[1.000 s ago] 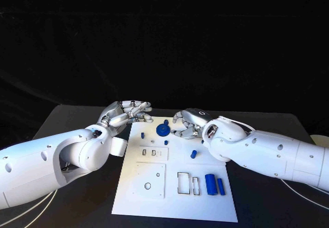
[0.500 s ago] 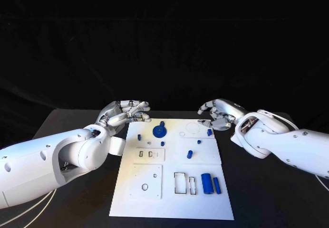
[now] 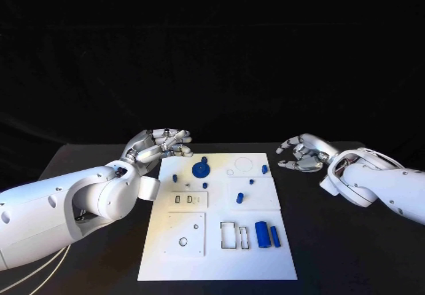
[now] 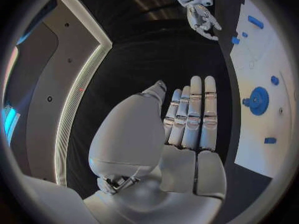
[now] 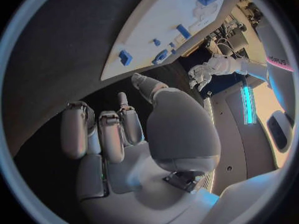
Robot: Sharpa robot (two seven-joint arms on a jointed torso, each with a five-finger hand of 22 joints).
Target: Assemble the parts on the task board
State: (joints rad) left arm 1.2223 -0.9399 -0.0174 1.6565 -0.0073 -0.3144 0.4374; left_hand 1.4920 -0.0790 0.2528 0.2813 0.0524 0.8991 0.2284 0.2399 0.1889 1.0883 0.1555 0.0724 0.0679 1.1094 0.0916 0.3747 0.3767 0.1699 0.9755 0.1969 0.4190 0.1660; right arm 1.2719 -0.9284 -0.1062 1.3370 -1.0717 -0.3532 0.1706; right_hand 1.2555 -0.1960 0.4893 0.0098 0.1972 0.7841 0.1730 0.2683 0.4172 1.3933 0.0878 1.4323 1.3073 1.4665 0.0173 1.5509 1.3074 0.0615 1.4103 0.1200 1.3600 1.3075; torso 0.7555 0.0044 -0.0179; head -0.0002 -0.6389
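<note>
The white task board [image 3: 222, 258] lies in the middle of the black table. A blue gear [image 3: 200, 167] stands at its far end, with several small blue pegs [image 3: 239, 197] spread around it. Two blue cylinders [image 3: 262, 232] lie side by side near the board's right edge. My left hand [image 3: 164, 144] hovers just off the board's far left corner, empty. My right hand [image 3: 304, 153] hangs over bare table to the right of the board, fingers loosely bent with nothing in them. The left wrist view shows the left hand [image 4: 187, 119] with straight fingers, the gear [image 4: 257, 100] beside it.
Recessed slots and holes mark the board's near half [image 3: 232, 236]. Black table surrounds the board on both sides. In the right wrist view, my right hand [image 5: 118, 134] is over dark table, the board's edge [image 5: 162, 20] beyond it.
My right hand has left the far end of the board near the gear and moved right, off the board. The gear stays in place. The left hand has not moved.
</note>
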